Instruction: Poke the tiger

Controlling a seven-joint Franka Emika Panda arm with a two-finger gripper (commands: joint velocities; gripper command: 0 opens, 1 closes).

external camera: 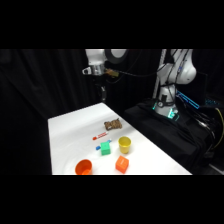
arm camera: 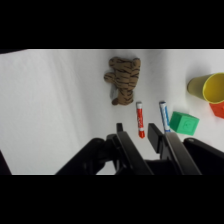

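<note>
the gripper [external camera: 103, 91] hangs high above the far edge of the table [external camera: 67, 135], well apart from everything on it, so the poke is not yet begun. its jaws stand open with a narrow gap and hold nothing; for a poke they need not grip. the tiger [arm camera: 123, 78] lies flat near the right edge of the table, toward the far end, with free surface around it. the red stick [arm camera: 140, 119] lies just beside the tiger, then a blue stick [arm camera: 163, 116], a green block [arm camera: 183, 122] and the yellow cup [arm camera: 208, 86], so i think the descent must aim well.
</note>
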